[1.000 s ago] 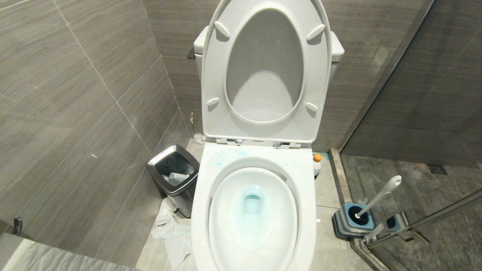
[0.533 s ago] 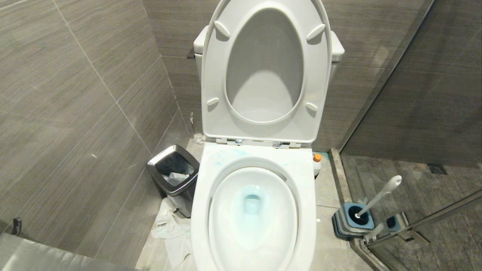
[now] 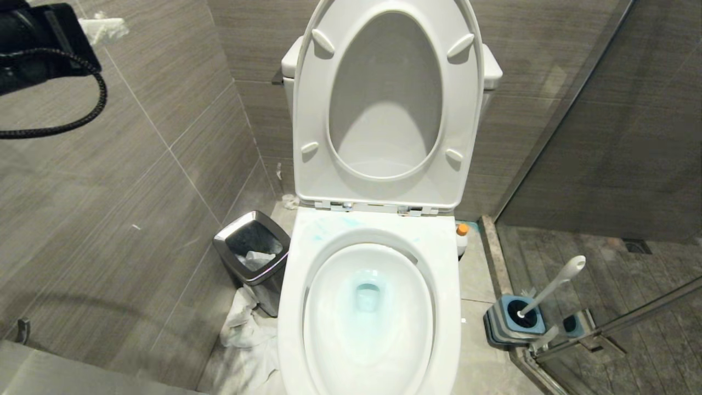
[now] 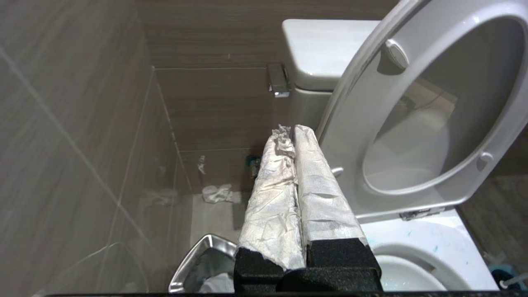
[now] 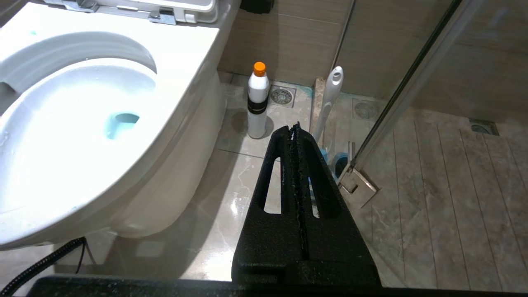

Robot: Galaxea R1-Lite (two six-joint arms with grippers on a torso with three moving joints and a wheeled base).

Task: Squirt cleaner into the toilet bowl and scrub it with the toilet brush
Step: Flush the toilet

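Nearest you, the right gripper point(image 5: 295, 128) hangs low beside the toilet bowl point(image 3: 449, 307), its black fingers pressed together on nothing. Just past its tip the toilet brush point(image 5: 328, 103) stands in its blue-and-grey holder point(image 3: 513, 323) at the foot of the glass door, handle leaning up and away from the bowl. Beyond it, a white bottle with an orange cap point(image 5: 258, 101) stands on the floor tile, close to the bowl's side. The cleaner point(image 3: 366, 296) already tints the water pale blue, with faint streaks on the rim near the hinges, so you look to be between squirting and scrubbing. Your next move, I'd judge, is to carry the closed left gripper on toward the toilet's tank. Far up on the left, the left gripper point(image 4: 288, 136) is raised by the wall beside the upright seat, its paper-wrapped fingers closed and empty
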